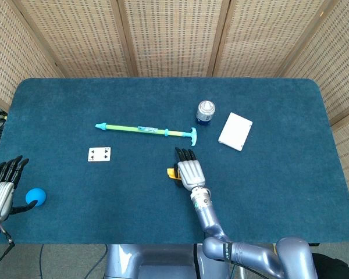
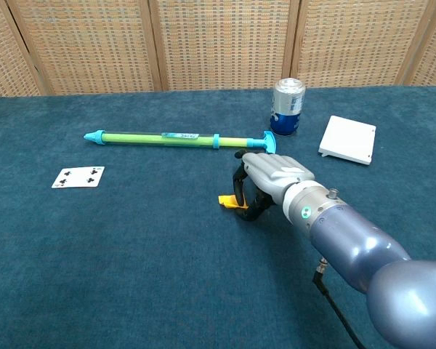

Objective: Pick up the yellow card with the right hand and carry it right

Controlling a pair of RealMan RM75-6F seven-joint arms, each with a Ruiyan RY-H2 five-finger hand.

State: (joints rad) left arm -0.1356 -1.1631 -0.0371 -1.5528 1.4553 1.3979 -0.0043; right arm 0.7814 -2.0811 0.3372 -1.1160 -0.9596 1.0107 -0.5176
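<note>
The yellow card (image 1: 172, 172) lies low at the middle of the blue table, only its left edge (image 2: 227, 201) showing. My right hand (image 1: 189, 170) covers the rest, its dark fingers (image 2: 241, 190) curled down around the card and pinching it against the thumb. In the chest view the right hand (image 2: 272, 178) sits just to the right of the visible yellow edge. My left hand (image 1: 3, 186) hovers above the table's near left corner with fingers stretched out and apart, holding nothing.
A blue ball (image 1: 36, 196) lies beside the left hand. A playing card (image 2: 78, 177) is at the left, a green and blue rod (image 2: 178, 139) behind the right hand. A can (image 2: 288, 106) and a white box (image 2: 348, 139) stand to the back right.
</note>
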